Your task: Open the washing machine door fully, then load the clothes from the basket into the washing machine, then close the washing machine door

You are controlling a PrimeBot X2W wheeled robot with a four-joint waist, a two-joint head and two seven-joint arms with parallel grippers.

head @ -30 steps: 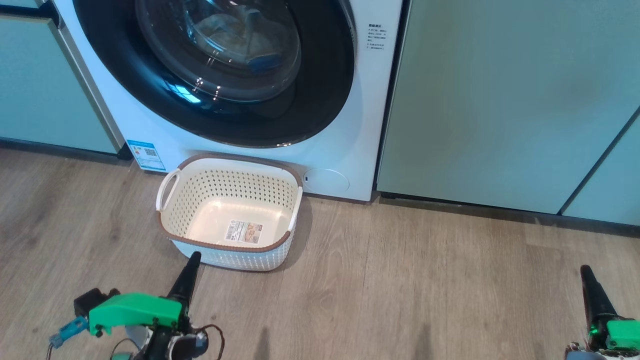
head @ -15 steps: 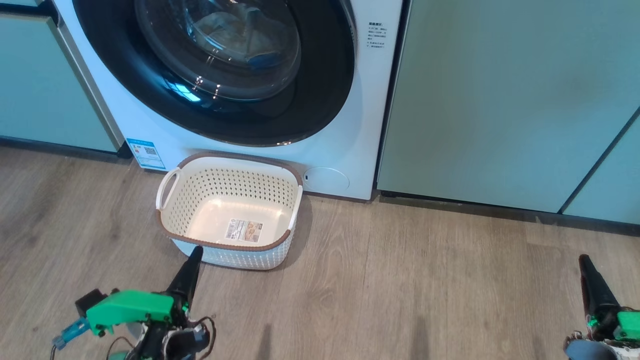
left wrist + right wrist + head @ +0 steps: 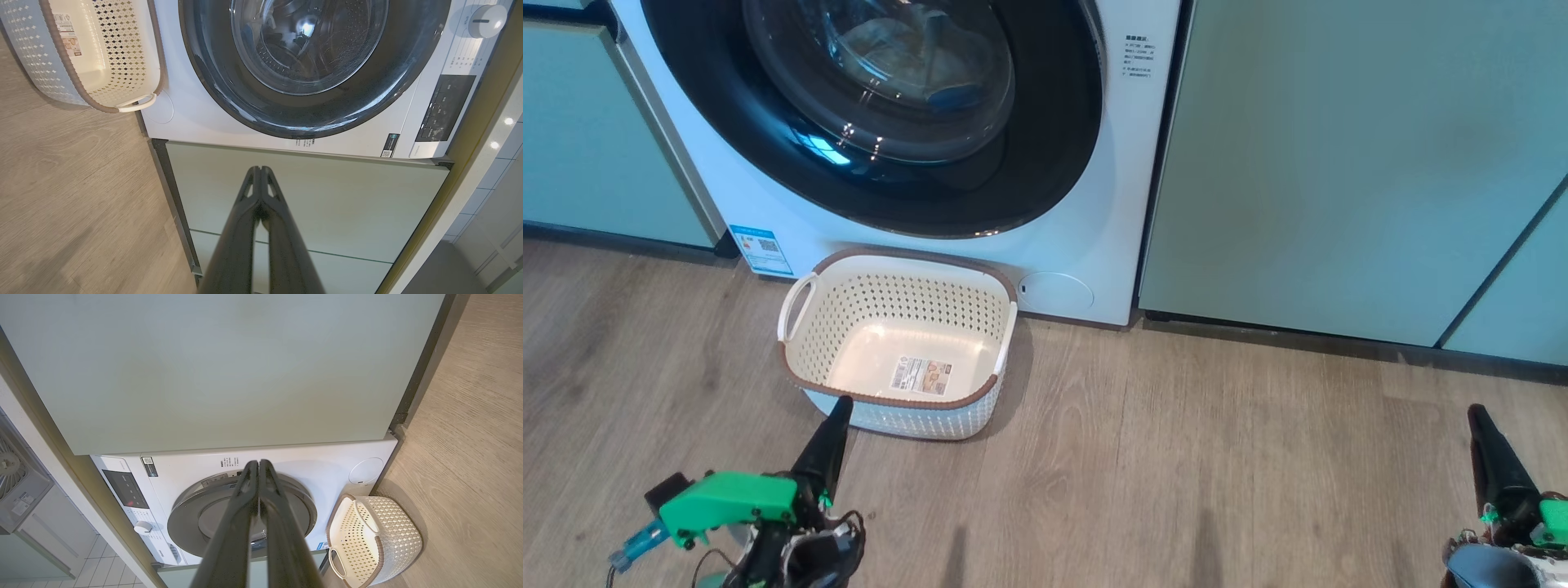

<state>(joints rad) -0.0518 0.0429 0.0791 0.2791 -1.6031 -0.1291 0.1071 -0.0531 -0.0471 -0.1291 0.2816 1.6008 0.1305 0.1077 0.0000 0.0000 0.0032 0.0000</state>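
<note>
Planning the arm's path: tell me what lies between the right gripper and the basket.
Only bare wooden floor. In the head view, the stretch from the right gripper to the basket has nothing else on it.

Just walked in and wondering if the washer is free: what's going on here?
A two-armed robot looks to be finishing a laundry job. The washing machine door is shut, and the clothes show through its glass, inside the washing machine. The basket sits empty on the floor in front of it. The left pincer and right pincer are both shut and empty, held well above the floor.
</note>
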